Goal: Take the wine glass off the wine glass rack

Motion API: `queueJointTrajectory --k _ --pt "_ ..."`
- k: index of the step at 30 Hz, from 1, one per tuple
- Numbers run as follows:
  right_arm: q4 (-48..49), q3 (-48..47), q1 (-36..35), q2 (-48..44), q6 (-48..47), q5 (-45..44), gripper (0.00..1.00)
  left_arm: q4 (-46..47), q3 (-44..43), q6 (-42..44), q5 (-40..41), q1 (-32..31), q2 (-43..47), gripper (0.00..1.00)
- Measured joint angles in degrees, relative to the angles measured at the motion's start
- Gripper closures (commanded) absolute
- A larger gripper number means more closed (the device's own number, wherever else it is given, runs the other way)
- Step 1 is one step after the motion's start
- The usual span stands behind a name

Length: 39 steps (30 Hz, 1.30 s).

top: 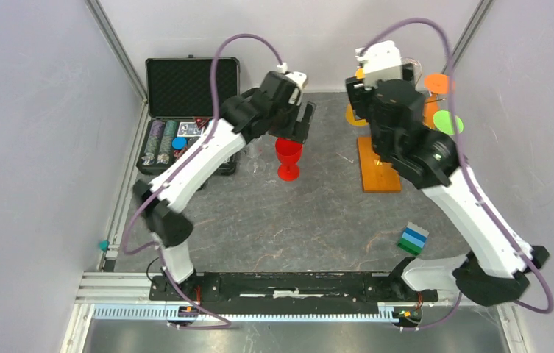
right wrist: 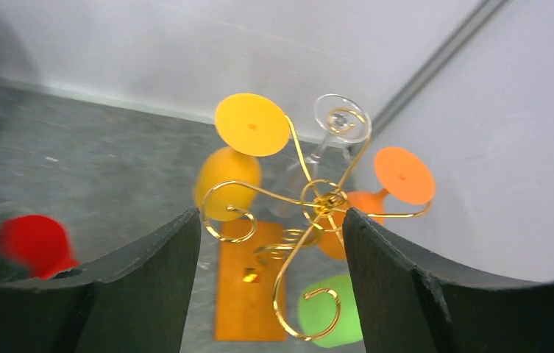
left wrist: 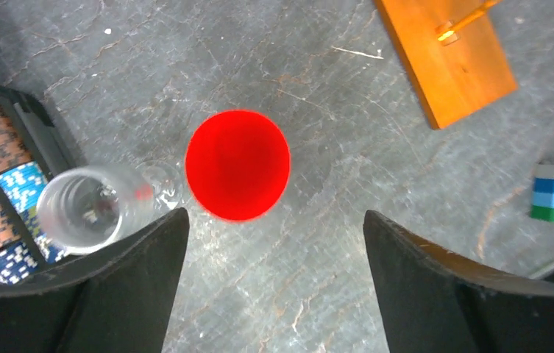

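The wine glass rack [right wrist: 318, 202] is a gold wire tree on an orange-brown wooden base [right wrist: 244, 294], at the back right in the top view [top: 377, 168]. Several glasses hang on it upside down: yellow [right wrist: 237, 158], clear [right wrist: 336, 121], orange [right wrist: 399, 176] and green [right wrist: 332, 312]. My right gripper [right wrist: 270, 213] is open and empty, just above the rack's curled arms. A red wine glass [left wrist: 238, 165] stands upright on the table [top: 288, 158], beside a clear glass [left wrist: 90, 208]. My left gripper [left wrist: 274, 215] is open and empty above the red glass [top: 299, 121].
An open black chip case [top: 185, 110] with stacked chips [left wrist: 1, 184] lies at the back left, close to the clear glass. A blue, white and green block stack [top: 412, 240] sits at the front right. Grey walls close in both sides and the back.
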State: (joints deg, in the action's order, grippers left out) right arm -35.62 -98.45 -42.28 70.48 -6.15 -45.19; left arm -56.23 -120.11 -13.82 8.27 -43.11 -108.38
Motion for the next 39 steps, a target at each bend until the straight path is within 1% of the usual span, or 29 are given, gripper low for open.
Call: queueJointTrajectory --k 1,3,5,7,11,14,16,20,25,27,31,39 --pt "-0.2 -1.0 0.0 2.0 -1.9 -1.8 0.22 1.3 2.8 0.1 -0.2 0.2 3.3 0.00" --pt "-1.0 -2.7 0.3 6.4 -5.7 -4.9 0.20 4.1 8.7 0.0 -0.9 0.8 9.7 0.00" --pt "-1.8 -4.2 0.9 10.6 -9.0 -6.5 0.15 7.1 14.9 0.0 -1.2 1.9 16.5 0.00" --pt "-2.8 -5.7 1.4 14.8 -12.3 -7.1 0.13 10.1 20.9 -0.5 -1.4 3.7 23.1 0.00" --pt "-5.2 -10.8 1.8 21.6 -18.1 -8.1 0.13 15.0 31.8 -1.7 -1.2 7.2 34.5 0.00" --pt "-5.6 -14.4 1.9 25.1 -21.5 -9.4 0.14 16.9 37.4 -2.3 -1.3 8.2 40.9 0.00" --pt "-5.5 -15.2 1.9 26.4 -23.9 -10.4 0.15 17.6 39.8 -2.3 -1.4 8.6 43.9 0.00" --pt "-5.3 -15.9 2.2 28.5 -27.1 -10.8 0.19 18.1 42.9 -2.3 -2.0 9.7 47.1 0.00" --pt "-5.2 -15.9 3.2 30.7 -29.9 -9.7 0.25 18.7 44.9 -2.3 -2.4 10.7 47.6 0.00" --pt "-5.2 -15.9 4.2 31.3 -30.7 -8.8 0.29 18.9 45.7 -2.3 -2.5 10.9 47.6 0.00" --pt "-5.1 -15.8 6.5 31.8 -32.0 -5.8 0.34 19.4 46.9 -2.3 -2.9 11.1 47.6 0.00" --pt "-3.4 -15.7 10.1 32.1 -34.3 -1.0 0.40 21.2 48.2 -2.3 -4.4 11.3 47.5 0.00"
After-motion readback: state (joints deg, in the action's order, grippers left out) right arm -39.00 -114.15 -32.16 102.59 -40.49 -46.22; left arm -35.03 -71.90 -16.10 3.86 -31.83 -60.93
